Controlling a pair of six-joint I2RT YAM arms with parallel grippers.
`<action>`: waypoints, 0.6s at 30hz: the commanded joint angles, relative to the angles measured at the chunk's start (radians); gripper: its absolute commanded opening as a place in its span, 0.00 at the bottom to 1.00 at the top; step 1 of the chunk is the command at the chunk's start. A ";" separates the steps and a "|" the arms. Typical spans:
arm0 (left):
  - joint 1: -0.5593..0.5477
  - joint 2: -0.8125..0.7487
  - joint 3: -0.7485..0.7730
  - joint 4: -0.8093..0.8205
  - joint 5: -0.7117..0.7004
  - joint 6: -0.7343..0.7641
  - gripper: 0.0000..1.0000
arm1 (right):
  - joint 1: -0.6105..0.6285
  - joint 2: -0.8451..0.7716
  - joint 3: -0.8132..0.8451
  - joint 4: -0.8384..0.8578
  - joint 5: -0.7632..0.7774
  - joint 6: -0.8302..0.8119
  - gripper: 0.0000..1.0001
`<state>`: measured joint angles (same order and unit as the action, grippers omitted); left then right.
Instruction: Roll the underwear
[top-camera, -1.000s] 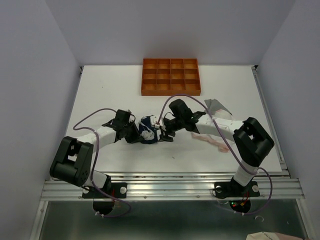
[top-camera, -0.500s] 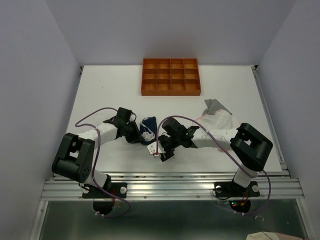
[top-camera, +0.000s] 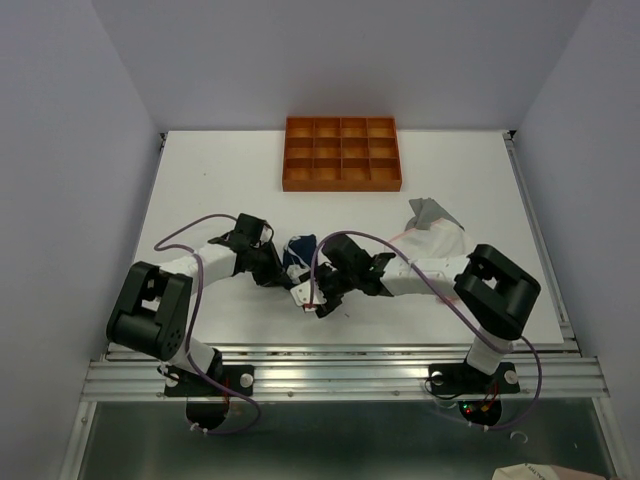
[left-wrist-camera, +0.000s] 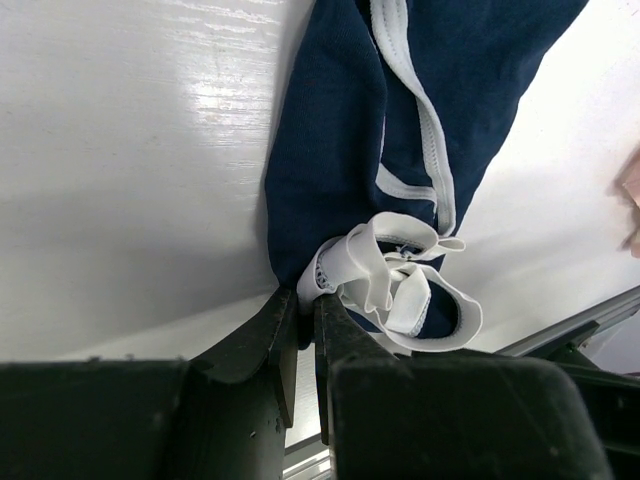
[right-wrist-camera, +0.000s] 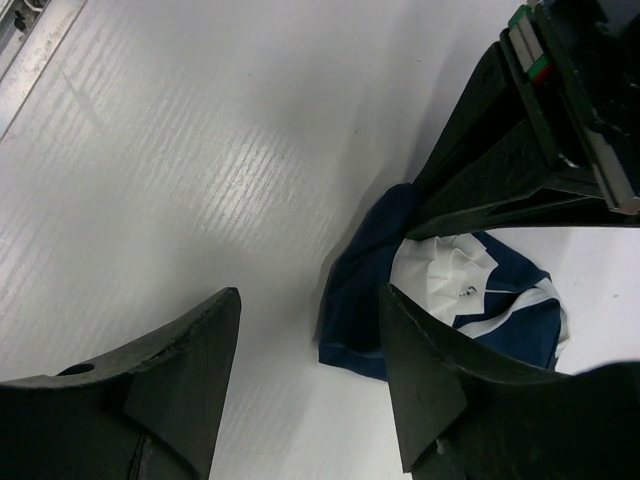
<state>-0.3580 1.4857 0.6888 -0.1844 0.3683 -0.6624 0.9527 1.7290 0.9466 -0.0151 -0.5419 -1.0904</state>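
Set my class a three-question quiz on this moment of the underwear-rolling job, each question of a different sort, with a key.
1. True or false: the left tool is shut on the navy underwear.
2. Pick one. The right tool is: A) open and empty; B) shut on the navy underwear; C) shut on nothing.
3. How many compartments does the orange tray have?
Key: 1 true; 2 A; 3 twelve.

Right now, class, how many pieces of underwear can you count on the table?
3. The navy one lies in the middle of the table; the grey one near its right edge; the pink one barely shows at the left wrist view's edge, mostly hidden.
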 joint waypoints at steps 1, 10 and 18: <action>0.001 0.013 0.026 -0.035 0.024 0.027 0.00 | 0.012 0.032 0.014 0.046 0.019 -0.039 0.63; 0.001 0.021 0.025 -0.033 0.031 0.038 0.00 | 0.012 0.073 -0.011 0.150 0.097 0.000 0.60; 0.002 0.041 0.031 -0.052 0.032 0.084 0.00 | 0.012 0.083 -0.031 0.195 0.160 -0.017 0.56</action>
<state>-0.3576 1.5120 0.7021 -0.1841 0.4084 -0.6346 0.9573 1.7958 0.9321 0.1108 -0.4278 -1.0958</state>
